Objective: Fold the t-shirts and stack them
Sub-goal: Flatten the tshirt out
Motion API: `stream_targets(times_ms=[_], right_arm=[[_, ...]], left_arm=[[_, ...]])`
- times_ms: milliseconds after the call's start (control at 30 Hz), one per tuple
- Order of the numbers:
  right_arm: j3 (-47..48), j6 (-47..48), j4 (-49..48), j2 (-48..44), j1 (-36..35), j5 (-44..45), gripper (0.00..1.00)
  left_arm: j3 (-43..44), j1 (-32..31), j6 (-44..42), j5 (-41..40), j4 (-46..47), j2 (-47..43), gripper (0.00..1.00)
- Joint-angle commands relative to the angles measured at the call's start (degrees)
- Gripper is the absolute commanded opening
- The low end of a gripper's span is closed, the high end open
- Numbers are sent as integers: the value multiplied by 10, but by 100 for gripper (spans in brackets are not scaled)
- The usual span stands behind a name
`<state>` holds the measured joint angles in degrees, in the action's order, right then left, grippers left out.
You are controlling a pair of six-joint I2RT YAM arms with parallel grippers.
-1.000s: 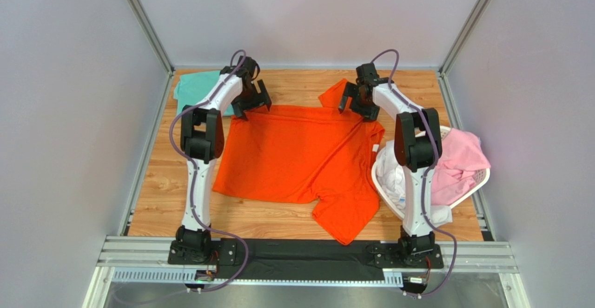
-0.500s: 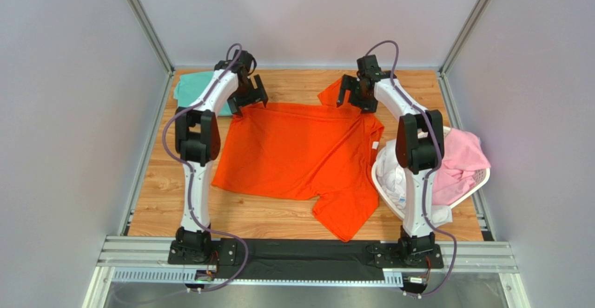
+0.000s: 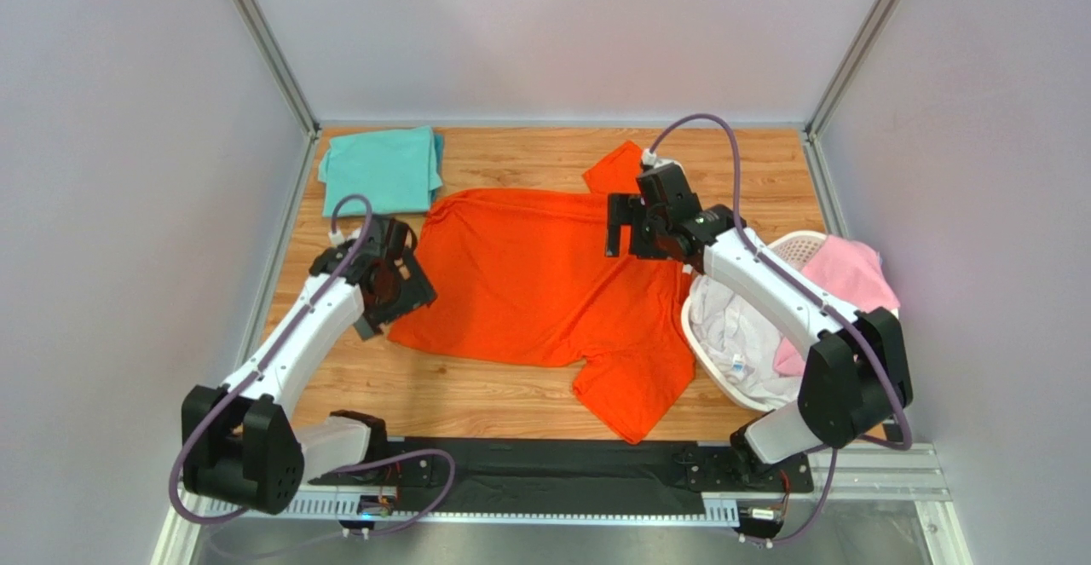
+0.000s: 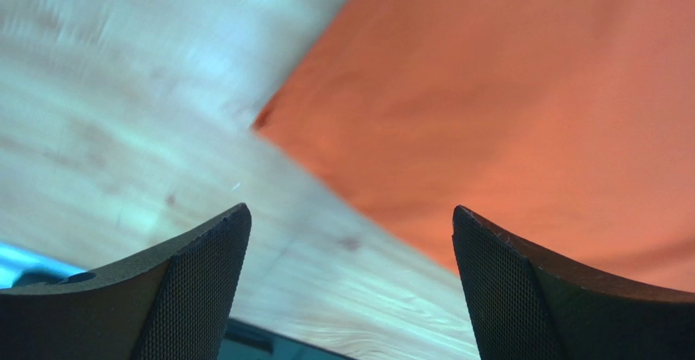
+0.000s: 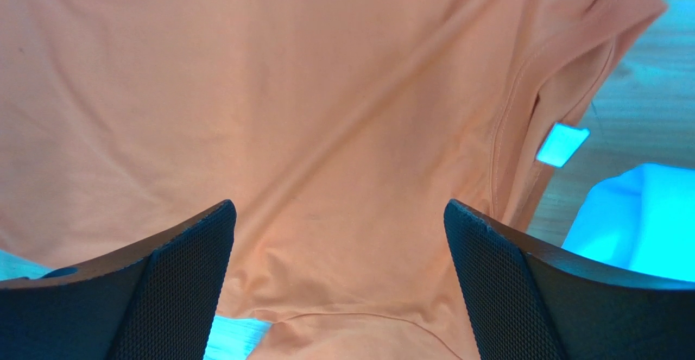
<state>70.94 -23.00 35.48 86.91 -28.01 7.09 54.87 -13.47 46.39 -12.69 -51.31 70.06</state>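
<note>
Teal-green cloth, a folded t-shirt (image 3: pixel 380 171), lies in the far left corner of the table (image 3: pixel 512 393). Nearer, the left end effector (image 3: pixel 400 286) hangs over bare wood just beside the left edge of the orange-red t-shirt (image 3: pixel 538 278). In its wrist view the fingers are spread wide with nothing between them, and a corner of the orange cloth (image 4: pixel 522 107) lies just ahead.

That shirt lies spread over the middle of the table, one sleeve pointing to the near edge and one to the far edge. It looks thin, light and limp. Lifted by one point it would likely sag and bunch, and dragged it would probably slide over the wood and wrinkle. The hem corners and shoulder seams seem the best holds, taken at both ends together so the cloth stays taut.

The right end effector (image 3: pixel 628 230) is above the shirt's right half, also wide open and empty, with the collar seam (image 5: pixel 522 91) beside it.

At the right edge, the white perforated basket (image 3: pixel 698 329) holds a pink t-shirt (image 3: pixel 852 284) and white cloth (image 3: pixel 740 335), both crumpled.
</note>
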Motion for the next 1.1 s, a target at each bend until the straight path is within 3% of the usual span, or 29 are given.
stream_targets(times_ms=[0, 200, 633, 700, 800, 1067], right_arm=[[-64, -27, -56, -46, 0, 7, 100], [-107, -27, -63, -73, -2, -9, 100], [-122, -15, -50, -77, -2, -13, 100], [-122, -14, -48, -76, -2, -15, 100], [-124, -12, -43, -77, -2, -16, 100], [-148, -9, -32, -95, -2, -26, 100]], left_arm=[[-93, 24, 57, -14, 14, -42, 97], [-160, 45, 82, -3, 62, -79, 91], [-161, 91, 53, 14, 116, 22, 69], [-166, 93, 54, 15, 125, 31, 58], [-168, 96, 54, 9, 126, 43, 52], [-180, 107, 51, 7, 145, 77, 45]])
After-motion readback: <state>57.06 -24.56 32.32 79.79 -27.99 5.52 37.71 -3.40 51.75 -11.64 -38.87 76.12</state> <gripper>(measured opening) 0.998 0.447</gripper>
